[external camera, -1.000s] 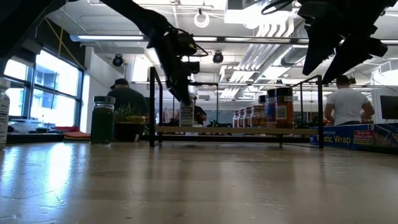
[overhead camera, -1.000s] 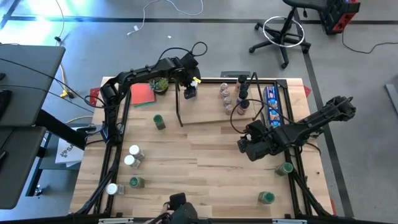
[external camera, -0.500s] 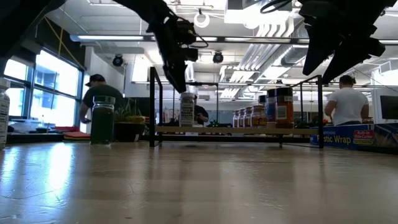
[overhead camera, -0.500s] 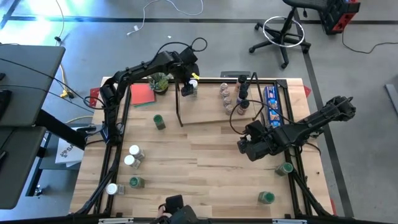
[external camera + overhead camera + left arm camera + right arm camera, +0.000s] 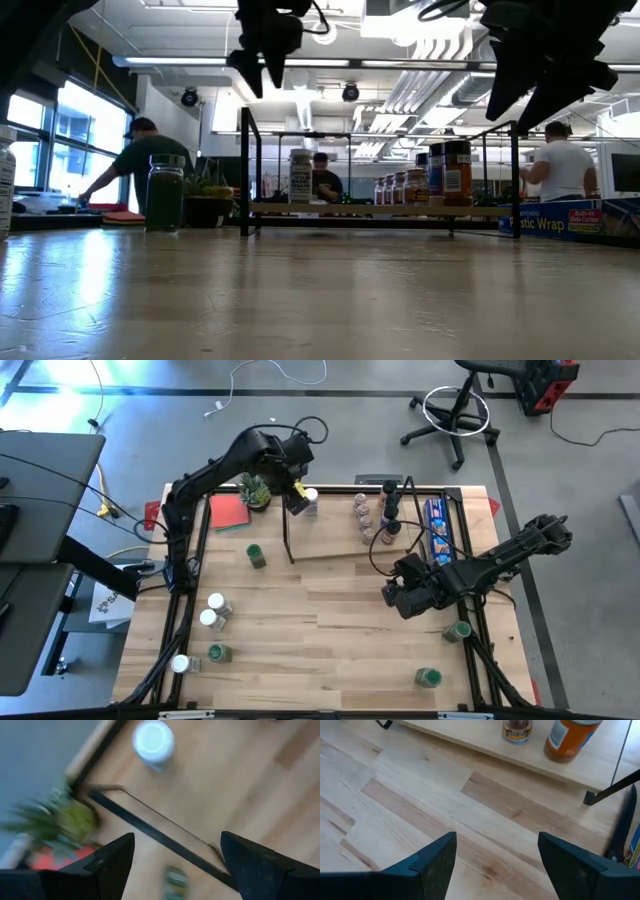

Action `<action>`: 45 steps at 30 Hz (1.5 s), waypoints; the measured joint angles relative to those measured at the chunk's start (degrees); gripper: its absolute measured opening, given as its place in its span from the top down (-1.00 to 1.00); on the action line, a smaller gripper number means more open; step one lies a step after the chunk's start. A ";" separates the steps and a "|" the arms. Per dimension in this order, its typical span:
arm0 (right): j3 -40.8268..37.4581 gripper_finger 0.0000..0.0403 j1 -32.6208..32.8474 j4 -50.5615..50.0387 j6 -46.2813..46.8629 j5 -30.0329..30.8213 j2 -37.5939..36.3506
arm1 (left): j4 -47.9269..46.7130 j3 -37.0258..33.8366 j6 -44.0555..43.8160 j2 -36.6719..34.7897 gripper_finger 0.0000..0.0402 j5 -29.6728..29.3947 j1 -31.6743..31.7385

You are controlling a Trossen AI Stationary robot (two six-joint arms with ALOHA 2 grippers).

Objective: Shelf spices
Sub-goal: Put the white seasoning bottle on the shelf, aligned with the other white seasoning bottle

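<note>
— While the left claw (image 5: 296,488) hangs at the upper middle of the high view, are its fingers apart?
— Yes, spread wide and empty, raised above the shelf's (image 5: 335,545) left end; the white-topped jar (image 5: 309,499) stands alone just beside it on the shelf.
— And the other spices?
— Several jars (image 5: 374,520) cluster at the shelf's right end. A green-topped jar (image 5: 256,554) sits left of the shelf, more jars (image 5: 212,612) at the bench's (image 5: 330,630) lower left, two (image 5: 458,630) at the lower right.
— The right claw (image 5: 392,598)?
— Fingers apart, nothing held, hovering over the bench below the shelf's right end.
</note>
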 joint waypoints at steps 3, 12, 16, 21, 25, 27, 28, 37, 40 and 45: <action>0.00 -0.37 -0.29 0.06 -1.17 0.57 0.02 | 1.98 -3.67 -5.58 -1.70 -0.44 5.31 0.12; 0.00 -0.37 -1.78 1.07 -3.54 -0.30 0.15 | 1.01 -12.74 -14.79 -4.76 -0.44 1.71 4.03; 0.00 -0.37 -1.85 1.00 -3.99 -0.01 0.15 | 4.01 -15.30 -17.81 -4.44 -0.44 4.33 4.05; 0.00 -0.37 -2.12 1.04 -6.30 0.43 0.14 | 10.65 -19.76 -22.05 -4.48 -0.44 6.59 3.90; 0.00 -0.37 -2.12 1.04 -6.43 0.44 0.15 | 12.50 -22.95 -23.38 -4.40 -0.40 5.10 3.98; 0.00 -0.37 -2.12 1.06 -6.39 0.44 0.15 | 12.61 -23.75 -23.33 -4.40 -0.35 4.98 4.03; 0.00 -0.37 -2.12 1.07 -6.40 0.45 0.15 | 13.08 -24.21 -23.05 -4.40 -0.32 4.92 4.03; 0.00 -0.37 -2.12 1.14 -6.34 0.44 0.15 | 15.65 -26.22 -23.00 -4.37 0.19 4.71 4.78; 0.00 -0.37 -2.12 1.18 -6.34 0.44 0.15 | 16.20 -26.16 -23.00 -4.40 0.35 4.70 5.00; 0.00 -0.37 -2.12 1.20 -6.34 0.44 0.15 | 17.25 -26.16 -23.08 -4.40 0.54 4.64 5.58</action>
